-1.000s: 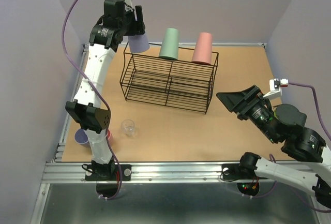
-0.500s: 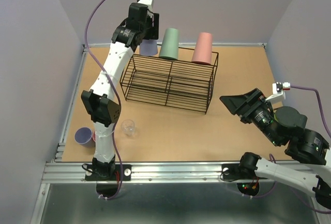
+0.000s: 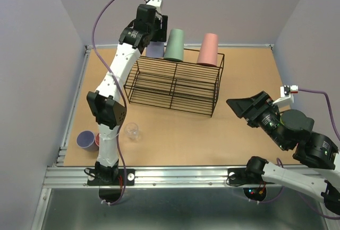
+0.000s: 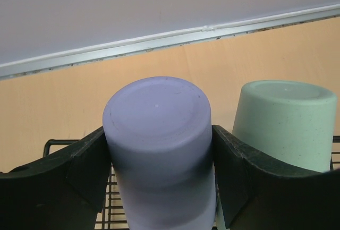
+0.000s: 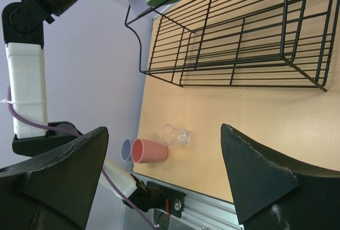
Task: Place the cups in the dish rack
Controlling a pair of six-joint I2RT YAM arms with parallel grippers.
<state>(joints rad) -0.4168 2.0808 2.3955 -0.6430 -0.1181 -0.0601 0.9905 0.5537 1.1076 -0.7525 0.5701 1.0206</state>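
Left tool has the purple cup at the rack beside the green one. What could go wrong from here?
The left tool grips the purple cup right beside the green cup; opening could nudge that cup over.
The purple cup is near the dish rack's far-left corner; released off-centre, it may tip off the wires.
The clear cup stands close to the left arm and could get clipped on retreat.

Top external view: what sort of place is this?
Probably a robot test cell, not a kitchen: plain grey panel walls box in a tan wooden tabletop, the left arm and right arm bolt to an aluminium rail, and a black wire dish rack serves as prop.
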